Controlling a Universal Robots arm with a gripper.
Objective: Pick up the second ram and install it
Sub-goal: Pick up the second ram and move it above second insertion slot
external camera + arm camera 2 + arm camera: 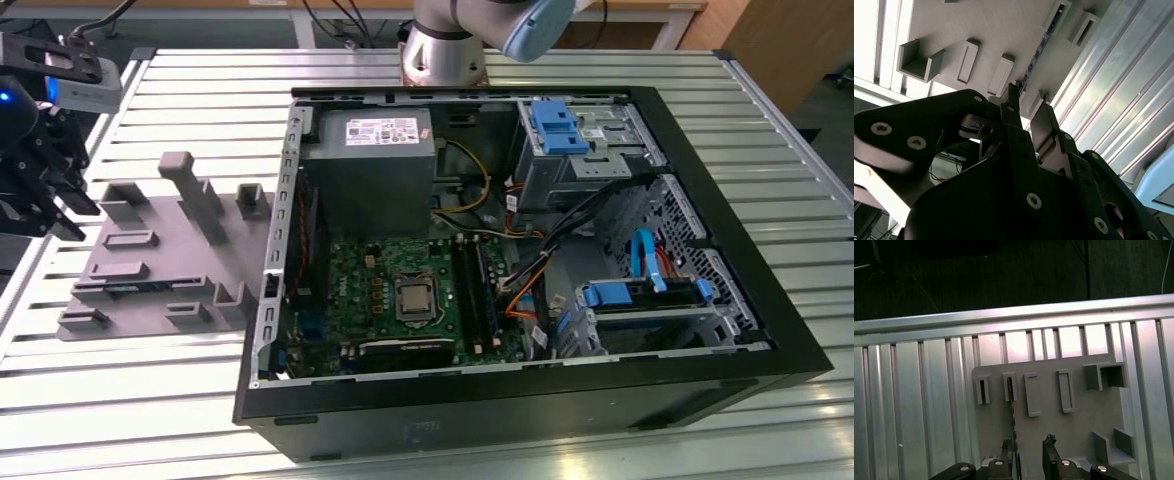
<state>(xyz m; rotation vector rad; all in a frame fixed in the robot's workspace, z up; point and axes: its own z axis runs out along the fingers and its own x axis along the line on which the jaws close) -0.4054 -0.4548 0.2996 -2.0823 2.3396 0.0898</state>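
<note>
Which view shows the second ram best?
The first wrist view: the second ram is seen edge-on in the grey fixture, near the gripper. The second wrist view shows its edge too; the exterior view, a blue-green strip.

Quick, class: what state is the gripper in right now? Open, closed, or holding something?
Gripper: open, holding nothing. It hangs above the grey fixture, where the second ram stands on edge.

Bright overhead light, strong glare
</note>
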